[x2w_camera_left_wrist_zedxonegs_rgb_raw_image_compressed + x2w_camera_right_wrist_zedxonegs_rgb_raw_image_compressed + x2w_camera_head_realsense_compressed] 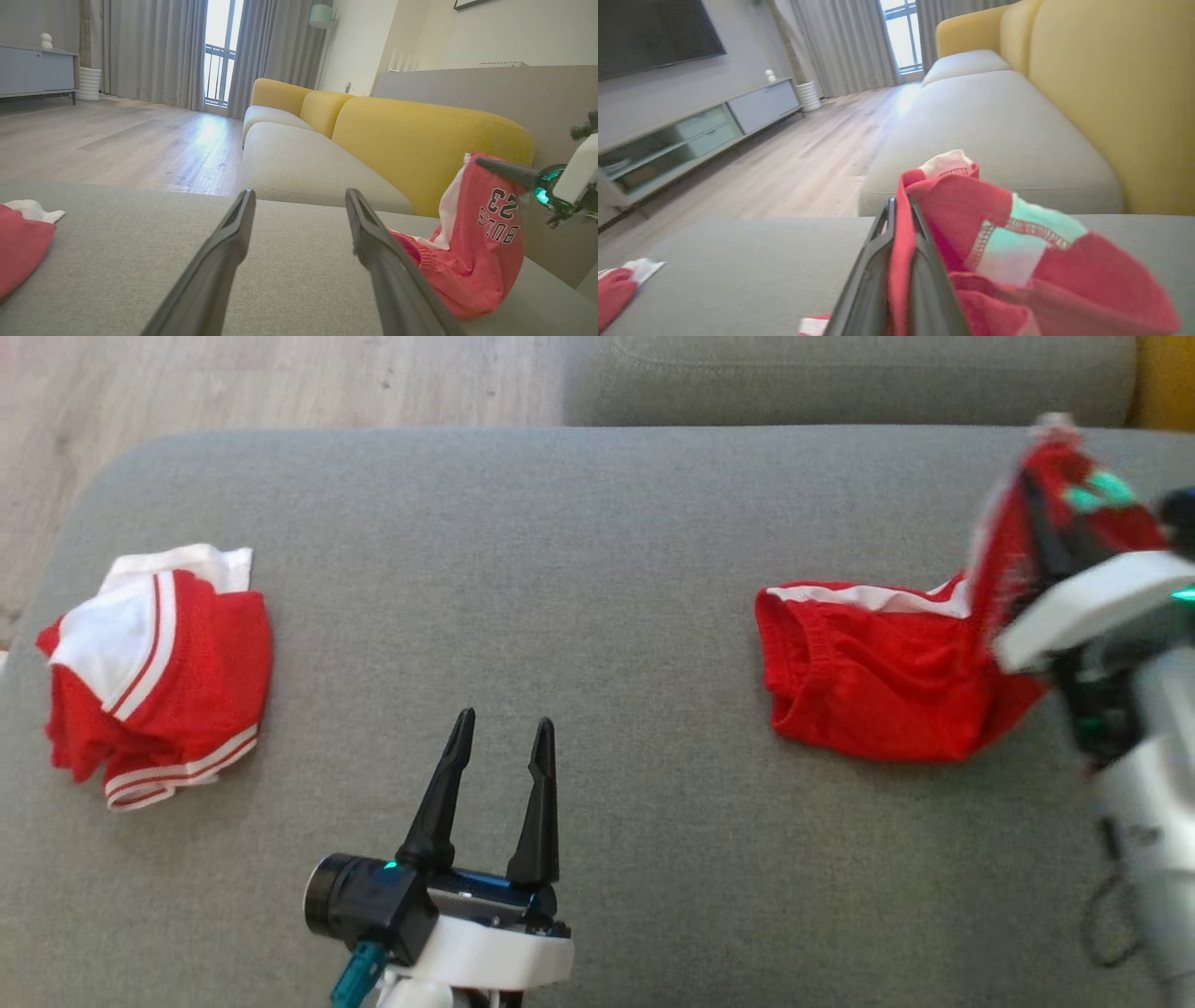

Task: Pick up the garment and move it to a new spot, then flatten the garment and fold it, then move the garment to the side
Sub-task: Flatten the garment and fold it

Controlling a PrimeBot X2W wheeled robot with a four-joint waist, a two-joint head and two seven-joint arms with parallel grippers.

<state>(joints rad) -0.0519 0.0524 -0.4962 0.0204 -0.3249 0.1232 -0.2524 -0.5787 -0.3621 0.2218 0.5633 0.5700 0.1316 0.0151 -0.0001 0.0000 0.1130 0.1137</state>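
Observation:
The garment [878,681] is a pair of red shorts with white trim, lying at the right of the grey cushion [579,560]. My right gripper [1036,518] is shut on one edge of it and holds that edge up off the cushion; the rest still rests on the fabric. In the right wrist view the red cloth [971,224] runs pinched between the two dark fingers [873,261]. The left wrist view shows the lifted part of the garment [486,233], with printed lettering. My left gripper [504,728] is open and holds nothing, low at the centre, well left of the garment.
A second red and white garment [154,672] lies bunched at the cushion's left end. Behind the cushion are a grey sofa seat [299,163] with a yellow backrest [420,140], wooden floor [117,144] and a TV cabinet [691,135].

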